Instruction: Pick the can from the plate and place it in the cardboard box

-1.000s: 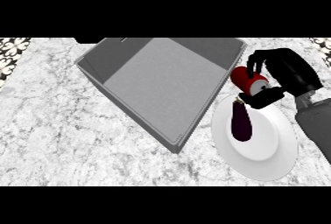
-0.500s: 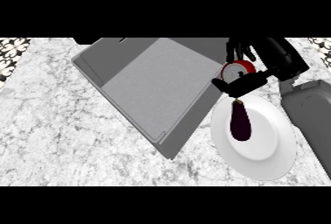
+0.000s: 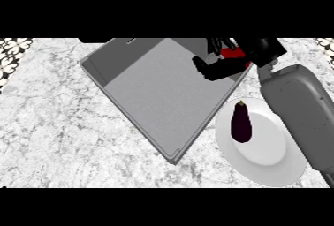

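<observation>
Gripped the can (image 3: 233, 54) in the right hand (image 3: 218, 68), fingers and thumb curled round it, above the far right corner of the box (image 3: 150, 97), close to its rim and well apart from the plate (image 3: 271, 154) with its eggplant (image 3: 241, 122). Risked, by judgement, a release too near that rim: could have caught the wall and tipped out onto the counter (image 3: 58, 128), or rolled about on the flat floor inside. Saw nothing of the left hand.

The right hand (image 3: 261, 49) is seen extended ahead of the grey forearm (image 3: 295, 110), its fingers and thumb curled round the can (image 3: 233, 54).
</observation>
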Tool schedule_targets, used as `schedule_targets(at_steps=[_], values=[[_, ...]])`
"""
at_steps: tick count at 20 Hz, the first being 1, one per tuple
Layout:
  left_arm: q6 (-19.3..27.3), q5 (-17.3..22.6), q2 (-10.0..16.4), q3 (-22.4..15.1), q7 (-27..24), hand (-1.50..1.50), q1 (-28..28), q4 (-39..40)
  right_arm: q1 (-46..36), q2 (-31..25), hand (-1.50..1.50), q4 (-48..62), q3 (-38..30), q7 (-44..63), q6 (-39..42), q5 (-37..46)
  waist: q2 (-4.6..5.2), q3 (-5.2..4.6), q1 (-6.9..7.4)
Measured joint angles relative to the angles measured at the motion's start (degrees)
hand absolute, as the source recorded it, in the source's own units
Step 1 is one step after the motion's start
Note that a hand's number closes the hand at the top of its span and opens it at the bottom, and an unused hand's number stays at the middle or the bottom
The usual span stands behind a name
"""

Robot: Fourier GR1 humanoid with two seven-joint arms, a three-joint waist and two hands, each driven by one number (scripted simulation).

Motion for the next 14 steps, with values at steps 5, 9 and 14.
schedule_targets(at_steps=[5, 9, 14], values=[[-0.5, -0.7, -0.2, 0.0, 0.0, 0.0, -0.7, -0.2, -4.0, 3.3, 1.5, 4.2, 1.4, 2.6, 0.4, 1.0, 0.43, -0.05, 0.69], [-0.8, -1.3, -0.5, 0.1, -0.2, 0.0, -1.2, -0.3, -6.6, 6.3, 1.5, 8.2, 2.7, 4.7, 0.4, 2.0, 0.72, -0.09, 1.31], [-0.8, -2.0, -1.0, 0.2, -0.3, 0.0, -1.6, -0.5, -9.3, 9.7, 1.5, 13.7, 4.5, 7.3, 0.2, 3.9, 1.04, -0.1, 1.73]])
